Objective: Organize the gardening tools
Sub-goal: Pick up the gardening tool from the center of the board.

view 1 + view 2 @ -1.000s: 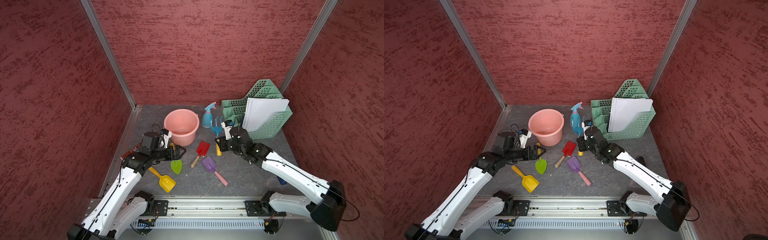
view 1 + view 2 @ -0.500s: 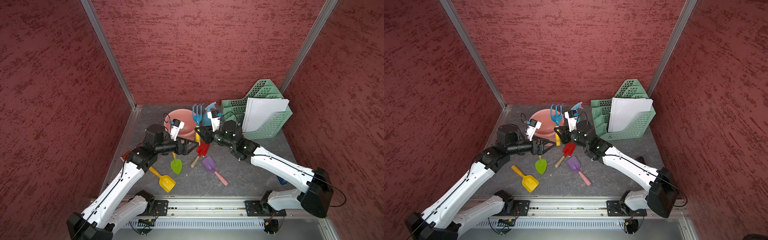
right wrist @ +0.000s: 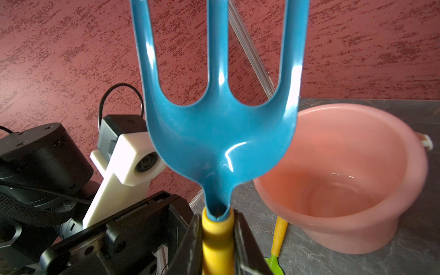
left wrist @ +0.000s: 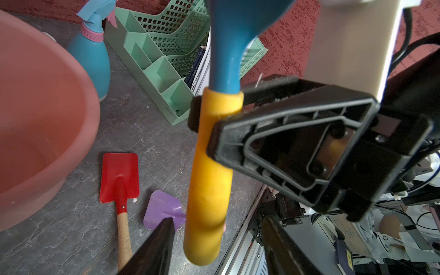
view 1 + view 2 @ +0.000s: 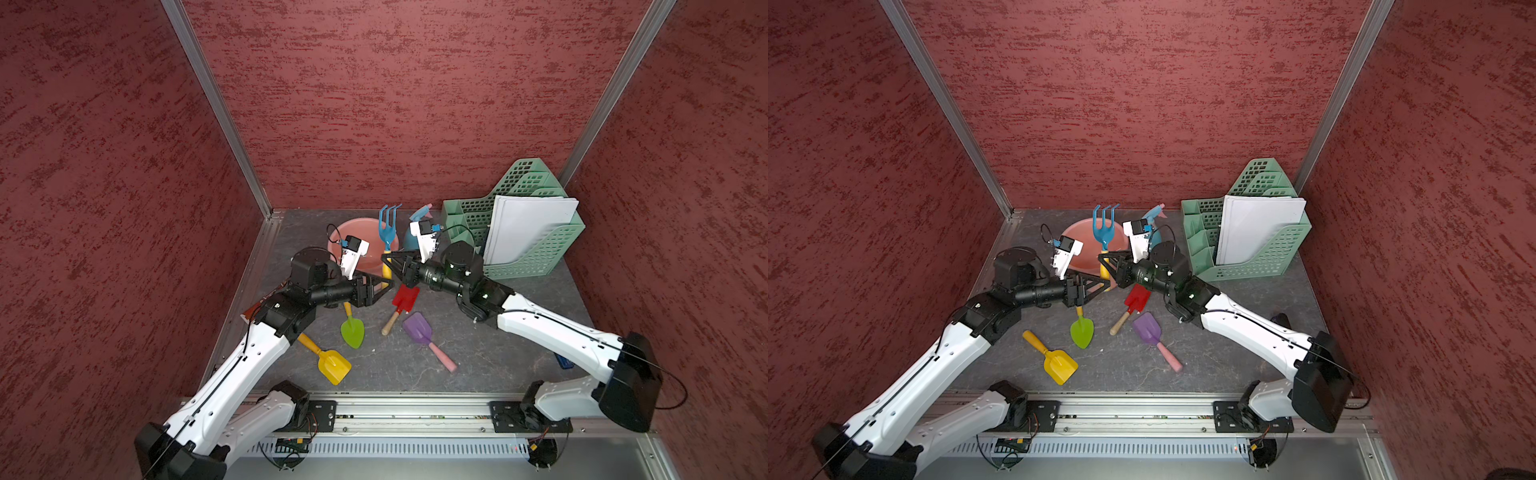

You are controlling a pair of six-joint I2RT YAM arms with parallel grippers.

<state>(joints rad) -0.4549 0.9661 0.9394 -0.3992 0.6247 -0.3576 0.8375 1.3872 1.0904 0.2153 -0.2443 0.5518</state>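
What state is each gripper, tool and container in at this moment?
blue fork: held upright, tines up
right gripper: shut on the fork's handle
left gripper: open, flanking that handle
pink bucket: upright, no tools inside
spray bottle: standing
green trowel: lying flat
yellow scoop: lying flat
red scoop: lying flat
purple scoop: lying flat

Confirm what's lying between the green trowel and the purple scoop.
The red scoop; its wooden handle end lies between the green trowel and the purple scoop. Shows in both top views.
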